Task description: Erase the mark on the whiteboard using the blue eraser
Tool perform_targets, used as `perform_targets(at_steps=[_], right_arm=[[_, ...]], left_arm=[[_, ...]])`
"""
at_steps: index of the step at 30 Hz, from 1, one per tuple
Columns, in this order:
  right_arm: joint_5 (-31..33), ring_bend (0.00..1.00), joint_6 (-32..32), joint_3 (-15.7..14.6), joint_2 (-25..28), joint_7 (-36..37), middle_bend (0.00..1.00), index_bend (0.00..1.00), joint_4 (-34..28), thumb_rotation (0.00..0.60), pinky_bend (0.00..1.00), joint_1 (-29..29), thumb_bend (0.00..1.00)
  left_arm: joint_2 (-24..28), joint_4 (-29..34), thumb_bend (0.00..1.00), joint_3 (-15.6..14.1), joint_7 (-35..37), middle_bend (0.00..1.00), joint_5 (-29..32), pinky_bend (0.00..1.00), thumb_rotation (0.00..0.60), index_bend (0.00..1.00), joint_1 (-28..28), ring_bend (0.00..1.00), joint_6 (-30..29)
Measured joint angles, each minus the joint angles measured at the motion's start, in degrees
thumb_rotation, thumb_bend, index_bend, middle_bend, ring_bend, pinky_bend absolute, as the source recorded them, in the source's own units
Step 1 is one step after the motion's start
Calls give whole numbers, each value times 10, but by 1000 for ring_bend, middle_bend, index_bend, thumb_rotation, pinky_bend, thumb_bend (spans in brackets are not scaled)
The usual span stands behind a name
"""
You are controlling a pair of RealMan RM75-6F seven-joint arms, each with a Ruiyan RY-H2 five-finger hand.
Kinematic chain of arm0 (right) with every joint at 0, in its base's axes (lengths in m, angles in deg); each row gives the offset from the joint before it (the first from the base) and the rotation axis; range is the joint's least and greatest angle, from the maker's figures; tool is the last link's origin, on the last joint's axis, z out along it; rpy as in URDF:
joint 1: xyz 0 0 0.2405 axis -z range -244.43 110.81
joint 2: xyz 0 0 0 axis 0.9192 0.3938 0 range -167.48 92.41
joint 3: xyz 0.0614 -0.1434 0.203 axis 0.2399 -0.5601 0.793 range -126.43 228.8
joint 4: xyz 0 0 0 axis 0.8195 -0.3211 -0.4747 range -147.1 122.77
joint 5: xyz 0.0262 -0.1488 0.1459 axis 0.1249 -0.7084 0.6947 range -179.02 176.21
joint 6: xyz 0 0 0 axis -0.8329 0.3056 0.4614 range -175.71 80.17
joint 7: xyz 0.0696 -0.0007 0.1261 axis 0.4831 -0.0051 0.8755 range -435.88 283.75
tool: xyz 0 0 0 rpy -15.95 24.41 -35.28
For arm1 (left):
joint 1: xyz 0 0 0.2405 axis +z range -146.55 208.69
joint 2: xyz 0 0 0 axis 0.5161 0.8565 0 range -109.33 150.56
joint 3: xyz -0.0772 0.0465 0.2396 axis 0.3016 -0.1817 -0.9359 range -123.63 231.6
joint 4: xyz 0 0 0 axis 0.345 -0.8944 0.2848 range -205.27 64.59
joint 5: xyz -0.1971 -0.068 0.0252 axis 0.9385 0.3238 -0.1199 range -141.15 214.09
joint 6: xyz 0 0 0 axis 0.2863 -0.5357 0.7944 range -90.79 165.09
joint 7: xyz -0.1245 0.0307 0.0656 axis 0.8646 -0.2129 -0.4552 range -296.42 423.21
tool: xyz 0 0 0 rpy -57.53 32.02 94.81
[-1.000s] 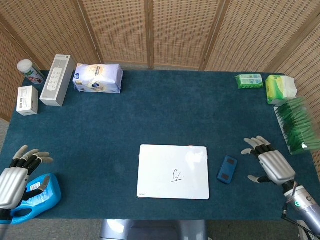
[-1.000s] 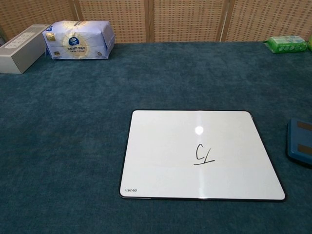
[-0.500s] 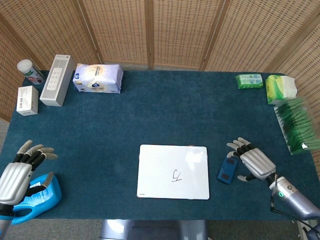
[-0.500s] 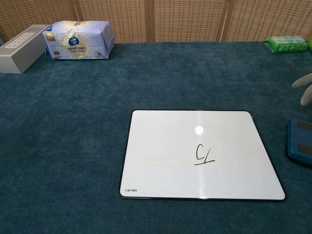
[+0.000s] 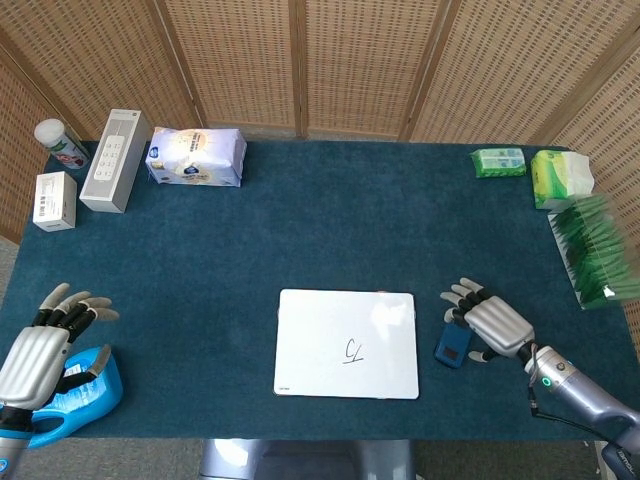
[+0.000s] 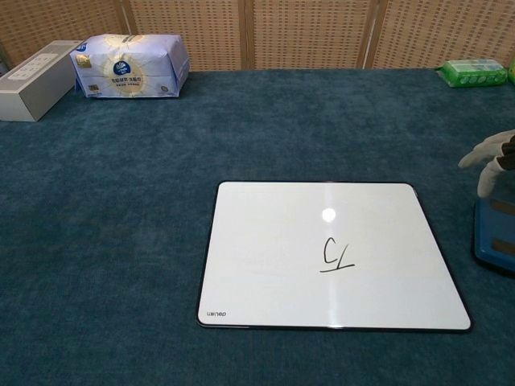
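Note:
The whiteboard (image 5: 346,343) lies flat near the table's front edge, with a small black mark (image 5: 353,349) on it; the chest view shows the whiteboard (image 6: 330,253) and the mark (image 6: 335,254) too. The blue eraser (image 5: 453,345) lies just right of the board, its edge in the chest view (image 6: 492,237). My right hand (image 5: 490,323) hovers over the eraser's right side with fingers spread and holds nothing; its fingertips (image 6: 487,161) enter the chest view at the right edge. My left hand (image 5: 42,338) is at the front left corner, fingers apart, empty.
A blue bottle (image 5: 72,395) lies under my left hand. White boxes (image 5: 116,160), a canister (image 5: 61,144) and a tissue pack (image 5: 196,156) stand at the back left. Green packs (image 5: 498,162) and a green rack (image 5: 598,250) sit along the right side.
My right hand has moved left from beside the eraser to over it, and its fingertips have come into the chest view. My left hand has shifted slightly.

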Motion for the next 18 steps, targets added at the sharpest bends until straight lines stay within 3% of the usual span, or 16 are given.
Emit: perform_targets(at_steps=[18], right_arm=[[-6, 0, -10, -33, -30, 19, 155, 347, 62, 600, 0, -22, 13]], left_arm=[[-2, 13, 497, -2, -22, 282, -1, 27, 600, 338, 3, 189, -8]])
